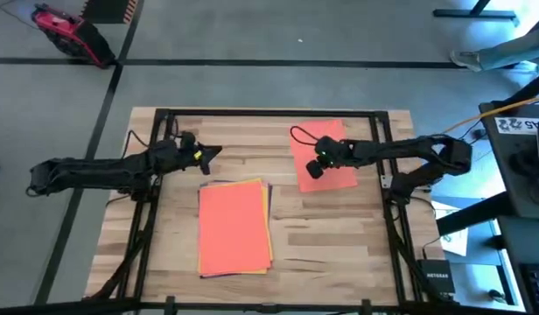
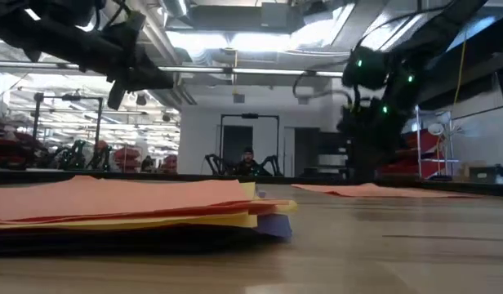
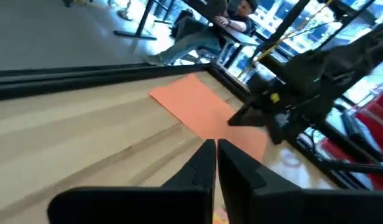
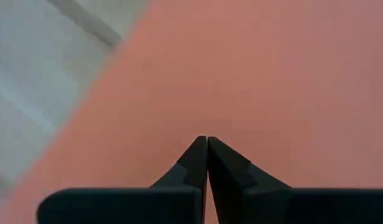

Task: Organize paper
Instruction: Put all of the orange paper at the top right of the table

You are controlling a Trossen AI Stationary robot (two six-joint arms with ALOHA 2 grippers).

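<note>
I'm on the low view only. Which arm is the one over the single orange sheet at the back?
Observer: The right gripper; the high view shows it over the loose orange sheet, beside the stack.
Operator: Are its fingers open?
Observer: No, the right wrist view shows them closed together, pointing at the sheet, nothing between them.
Operator: And the left arm?
Observer: The left gripper is over bare table behind the stack, fingers shut and empty.
</note>
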